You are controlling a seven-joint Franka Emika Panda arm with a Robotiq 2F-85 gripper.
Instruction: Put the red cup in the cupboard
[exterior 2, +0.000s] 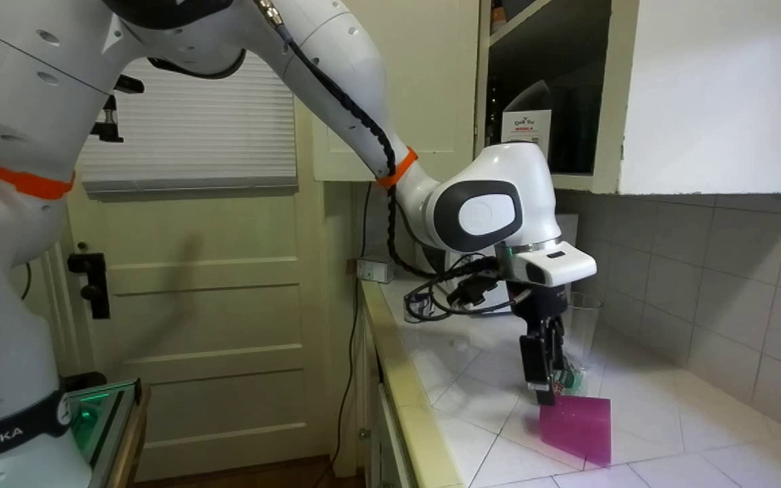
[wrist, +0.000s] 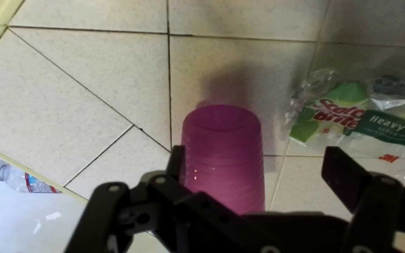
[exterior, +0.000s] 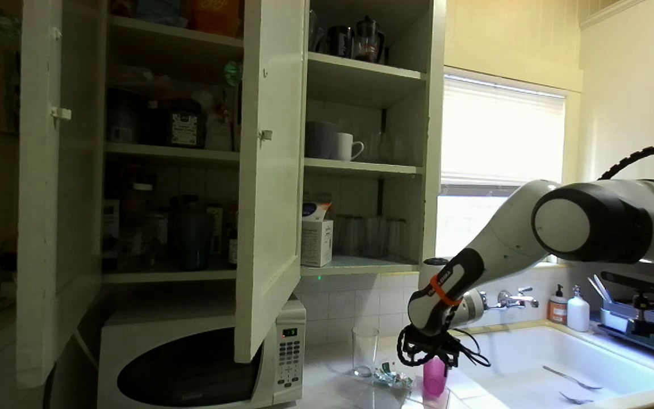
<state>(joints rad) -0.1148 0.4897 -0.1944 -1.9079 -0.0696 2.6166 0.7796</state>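
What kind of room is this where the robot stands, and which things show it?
Most likely a home kitchen: there is a sink, a microwave and an open cupboard with a white mug inside.

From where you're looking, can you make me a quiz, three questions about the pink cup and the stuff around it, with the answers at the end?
1. True or false: a white mug sits inside the cupboard.
2. Which lies on the counter beside the pink cup? A, a banana; B, a sponge packet; C, a plate.
3. Is the tool open or shut?

Key: 1. True. 2. B. 3. Open, not holding the pink cup.
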